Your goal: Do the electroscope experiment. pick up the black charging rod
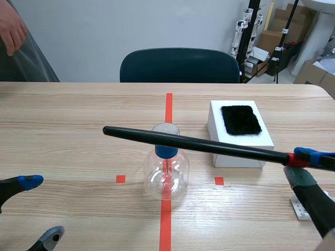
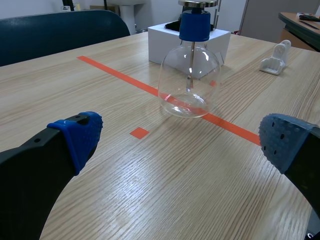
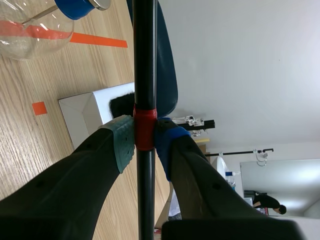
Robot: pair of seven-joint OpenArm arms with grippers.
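Observation:
The black charging rod (image 1: 193, 143) hangs level above the table, its free end reaching past the electroscope toward the left. My right gripper (image 1: 298, 166) is shut on the rod at its red band (image 3: 145, 125), near the table's right edge. In the right wrist view the rod (image 3: 144, 60) runs from top to bottom between the pads. The electroscope (image 1: 166, 167), a clear glass flask with a blue stopper and metal top disc, stands on the red centre line; the rod passes just above its top. My left gripper (image 2: 180, 142) stands open low at the left, well short of the flask (image 2: 189, 75).
A white box (image 1: 239, 137) topped with a black fur pad (image 1: 241, 120) sits right of the flask, behind the rod. A small white bracket (image 1: 300, 206) lies by the right edge. A dark chair (image 1: 179, 65) and a person's hand (image 1: 11, 27) are across the table.

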